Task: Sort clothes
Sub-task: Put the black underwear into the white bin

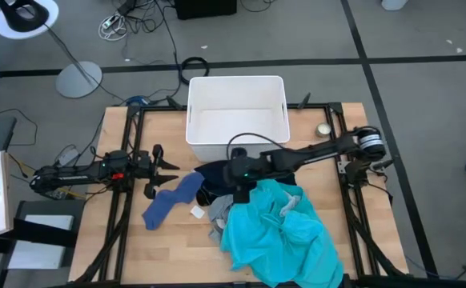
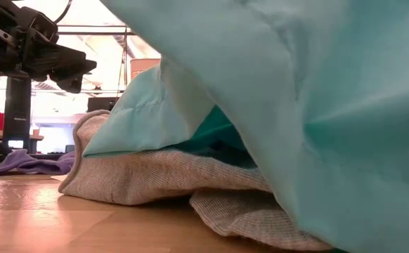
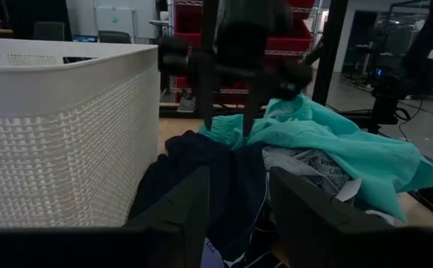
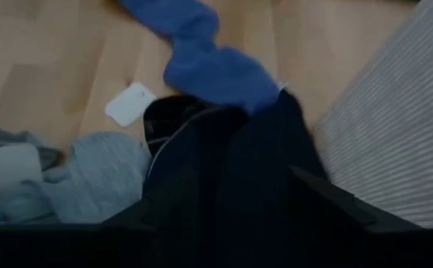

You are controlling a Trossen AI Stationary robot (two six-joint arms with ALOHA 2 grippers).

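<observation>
The turquoise garment [image 1: 285,236] sprawls in front of the white bin [image 1: 237,116], smothering most of the low view and covering much of the grey shirt [image 1: 219,212]. The navy garment [image 1: 217,178] lies against the bin's front wall, under the right gripper [image 1: 241,190], whose spread fingers straddle it in the right wrist view; a grip can't be confirmed. The blue sock [image 1: 169,200] lies beside the navy garment, near the open, empty left gripper [image 1: 154,170].

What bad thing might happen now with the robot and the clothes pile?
The right gripper hangs over the dark navy fabric garment, which lies tangled with the grey shirt and the large bright turquoise garment, so a lift may drag several at once. The blue sock beside it could be snagged.
</observation>
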